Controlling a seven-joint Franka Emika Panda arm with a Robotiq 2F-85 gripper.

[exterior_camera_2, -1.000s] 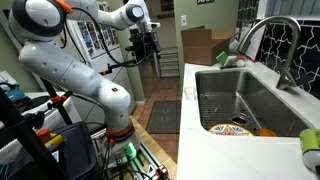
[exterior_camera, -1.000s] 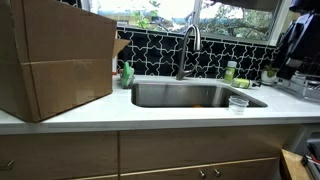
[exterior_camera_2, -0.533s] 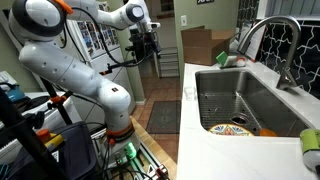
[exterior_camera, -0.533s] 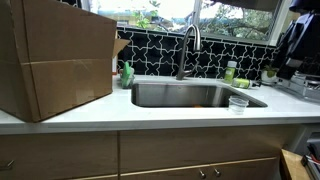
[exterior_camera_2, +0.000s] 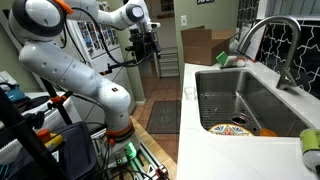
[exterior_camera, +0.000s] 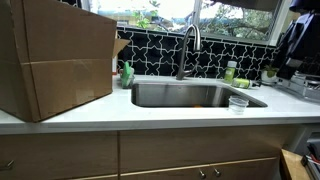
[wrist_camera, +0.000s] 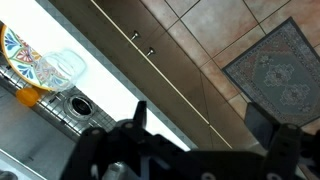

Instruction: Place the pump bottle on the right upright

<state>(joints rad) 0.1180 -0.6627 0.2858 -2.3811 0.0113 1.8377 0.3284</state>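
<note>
A small green bottle, likely the pump bottle, sits at the back right of the counter, lying on its side. It also shows cut off at the frame edge in an exterior view. A clear plastic cup stands on the counter's front strip by the sink and also shows in the wrist view. My gripper hangs high over the floor, just past the counter's front edge. In the wrist view the gripper is open and empty, with cabinet fronts and tiles below it.
A big cardboard box fills the counter's left end. A green container with a white top stands behind the steel sink, beside the faucet. Another green bottle stands left of the sink. A patterned plate lies in the basin.
</note>
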